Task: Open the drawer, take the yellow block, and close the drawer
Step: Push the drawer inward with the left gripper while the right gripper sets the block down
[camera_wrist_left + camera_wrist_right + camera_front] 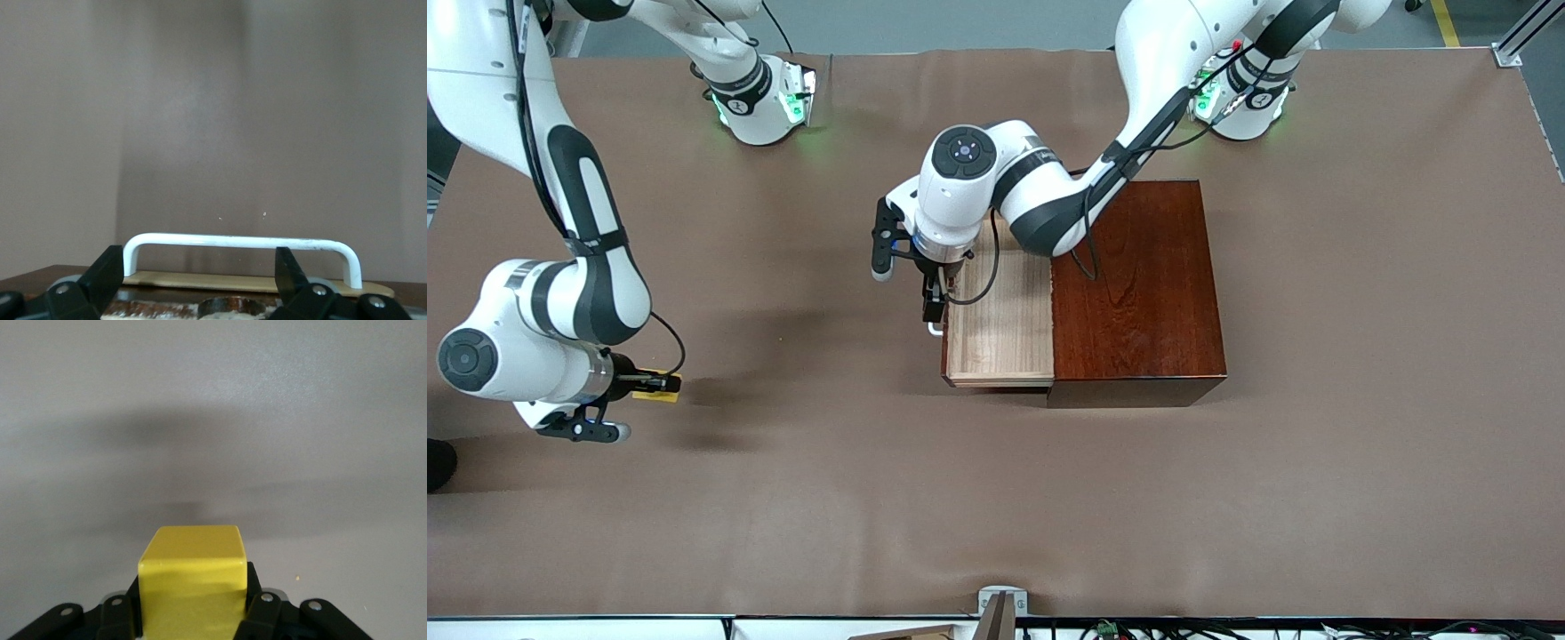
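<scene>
The drawer, a pale-wood tray, stands pulled out of the dark reddish-brown box toward the right arm's end of the table, and its inside is bare. My left gripper is open at the drawer's white handle. In the left wrist view the handle spans the gap of the gripper, whose fingers stand wide apart and touch nothing. My right gripper is shut on the yellow block, low over the table near the right arm's end. The block fills the right gripper.
The brown cloth table stretches wide around the box. The arm bases stand along the edge farthest from the front camera. A small metal bracket sits at the edge nearest the front camera.
</scene>
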`<state>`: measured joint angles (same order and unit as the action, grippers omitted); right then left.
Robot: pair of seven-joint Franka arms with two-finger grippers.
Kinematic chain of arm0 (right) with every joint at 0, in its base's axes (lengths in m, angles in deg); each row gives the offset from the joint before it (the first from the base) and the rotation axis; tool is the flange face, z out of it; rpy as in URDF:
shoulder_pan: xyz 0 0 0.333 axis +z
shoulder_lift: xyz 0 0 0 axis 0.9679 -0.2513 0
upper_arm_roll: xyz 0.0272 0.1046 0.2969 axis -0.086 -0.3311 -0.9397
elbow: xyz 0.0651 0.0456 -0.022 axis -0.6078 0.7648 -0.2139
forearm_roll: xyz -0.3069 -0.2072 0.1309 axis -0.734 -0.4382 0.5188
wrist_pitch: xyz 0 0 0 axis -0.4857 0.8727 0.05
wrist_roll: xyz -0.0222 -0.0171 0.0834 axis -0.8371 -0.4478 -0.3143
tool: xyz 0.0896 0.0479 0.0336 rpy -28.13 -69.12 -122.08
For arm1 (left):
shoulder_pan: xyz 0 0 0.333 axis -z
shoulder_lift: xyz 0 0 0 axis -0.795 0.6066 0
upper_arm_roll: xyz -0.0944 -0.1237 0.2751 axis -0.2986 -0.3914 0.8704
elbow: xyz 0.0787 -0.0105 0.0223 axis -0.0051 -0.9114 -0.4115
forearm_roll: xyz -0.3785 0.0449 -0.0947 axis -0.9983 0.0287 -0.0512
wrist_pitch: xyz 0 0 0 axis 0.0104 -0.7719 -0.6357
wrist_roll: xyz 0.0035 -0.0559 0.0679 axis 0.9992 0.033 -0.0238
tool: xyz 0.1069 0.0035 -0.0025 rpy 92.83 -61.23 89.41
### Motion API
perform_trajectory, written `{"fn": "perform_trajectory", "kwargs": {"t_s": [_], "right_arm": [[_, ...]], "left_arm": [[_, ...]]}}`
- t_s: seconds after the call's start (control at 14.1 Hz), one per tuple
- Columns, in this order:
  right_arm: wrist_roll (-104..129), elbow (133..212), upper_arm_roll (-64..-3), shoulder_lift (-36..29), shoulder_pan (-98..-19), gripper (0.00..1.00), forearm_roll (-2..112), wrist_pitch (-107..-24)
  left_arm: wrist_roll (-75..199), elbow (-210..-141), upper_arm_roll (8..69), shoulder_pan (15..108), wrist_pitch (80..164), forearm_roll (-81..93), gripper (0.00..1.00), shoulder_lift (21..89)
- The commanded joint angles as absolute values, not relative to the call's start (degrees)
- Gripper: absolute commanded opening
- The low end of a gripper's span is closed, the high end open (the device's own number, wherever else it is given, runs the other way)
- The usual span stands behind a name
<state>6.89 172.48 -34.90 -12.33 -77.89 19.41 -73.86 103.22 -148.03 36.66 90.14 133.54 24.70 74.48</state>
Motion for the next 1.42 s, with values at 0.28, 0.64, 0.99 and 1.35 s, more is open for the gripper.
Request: {"fn": "perform_trajectory", "kwargs": {"t_s": [0.28, 0.64, 0.99, 1.35], "right_arm": [[7.4, 182.2, -36.0, -12.1, -78.9, 0.00, 18.6, -89.3], [6.8, 182.7, -36.1, -12.5, -79.0, 0.85, 18.8, -90.1], [7.4, 182.4, -36.1, -10.1, -79.1, 1.00, 18.8, -86.5], [7.6, 181.7, -36.2, -3.4, -78.6, 1.00, 18.8, -78.8]], "left_arm": [[104.0, -146.4, 36.9, 90.6, 128.5, 26.3, 1.00, 75.5], [104.1, -146.2, 37.4, 90.6, 118.3, 31.6, 1.00, 73.8], [104.3, -146.3, 37.4, 89.8, 111.0, 35.9, 1.00, 71.2], [104.3, -146.3, 38.2, 89.0, 107.0, 36.6, 1.00, 71.1]]}}
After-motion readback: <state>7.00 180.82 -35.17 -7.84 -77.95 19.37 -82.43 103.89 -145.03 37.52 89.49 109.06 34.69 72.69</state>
